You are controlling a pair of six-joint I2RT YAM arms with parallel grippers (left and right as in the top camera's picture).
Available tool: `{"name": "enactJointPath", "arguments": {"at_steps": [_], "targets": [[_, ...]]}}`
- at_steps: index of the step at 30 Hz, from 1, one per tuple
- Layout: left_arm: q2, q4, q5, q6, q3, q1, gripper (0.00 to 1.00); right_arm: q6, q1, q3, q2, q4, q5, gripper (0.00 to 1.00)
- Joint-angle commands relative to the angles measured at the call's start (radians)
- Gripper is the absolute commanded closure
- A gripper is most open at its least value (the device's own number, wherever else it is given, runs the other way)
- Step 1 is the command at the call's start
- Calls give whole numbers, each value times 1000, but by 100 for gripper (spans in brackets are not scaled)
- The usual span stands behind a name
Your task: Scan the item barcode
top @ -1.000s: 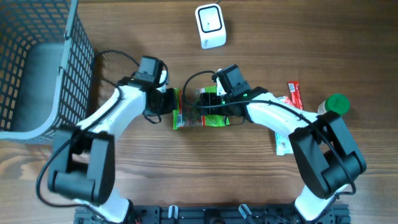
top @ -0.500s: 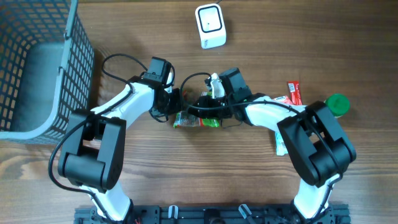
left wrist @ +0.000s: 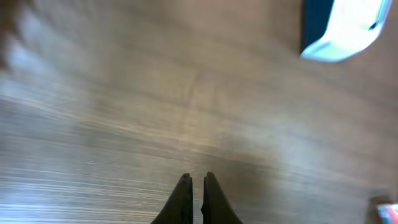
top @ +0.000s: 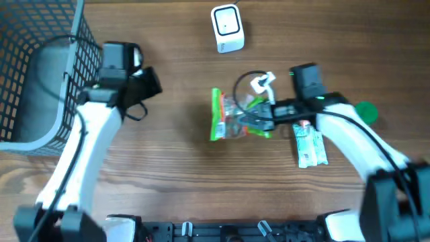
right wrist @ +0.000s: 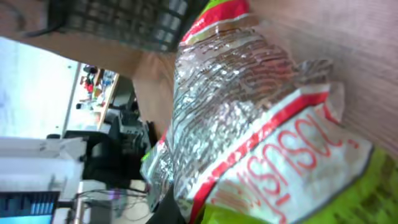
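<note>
The fingers of the right gripper [top: 264, 122] were clamped on the right-hand edge of the crinkled clear-and-silver snack bag with green ends and red lettering [top: 234, 116]. That bag was the item for scanning, and it was held below the small white box-shaped barcode scanner [top: 227, 28] and well apart from it in the overhead view. The bag lay roughly flat with its long side running left to right; whether it rested on the wooden table [top: 168, 181] or hung just above it could not be told. In the right wrist view the bag filled most of the picture, its foil face and red print toward the lens. The fingers of the left gripper [left wrist: 196, 198] were pressed together on nothing, pointing down over bare wood to the left of the scanner and a little below it. A blurred white block at the upper right of the left wrist view was probably the scanner. A flat white-and-green packet [top: 310, 145] lay below and to the right of the scanner, beside the right arm, with a round green cap [top: 368, 111] further right. A grey wire-mesh basket [top: 40, 81] stood far to the scanner's left.
</note>
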Motion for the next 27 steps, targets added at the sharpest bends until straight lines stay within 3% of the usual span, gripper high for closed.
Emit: {"name": "enactJointPath", "arguments": {"at_steps": [1,2,7,9,10,11,12,19,27], "targets": [[-76,-8,-21,167,11,41,96,-248,-79,4,-188,-130,-125,96],[-73,-8,-21,190,11,42,96,-291,-90,4,-241,-166,-161,96],[-66,14,-20,229,11,61,86,-240,-95,4,-390,-170,-163,96],[-66,14,-21,248,11,66,72,-239,-95,4,-390,-166,-163,96],[-66,14,-22,248,11,66,53,-238,-95,4,-391,-164,-163,96],[-66,15,-35,248,11,66,17,-237,-95,4,-390,-160,-163,96],[-66,14,-51,248,11,66,0,-237,-95,4,-390,-159,-163,96],[-66,6,-59,248,11,66,0,-232,-95,4,-390,-159,-146,96],[-66,6,-58,248,11,66,0,-159,-94,4,-390,-151,87,96]]}}
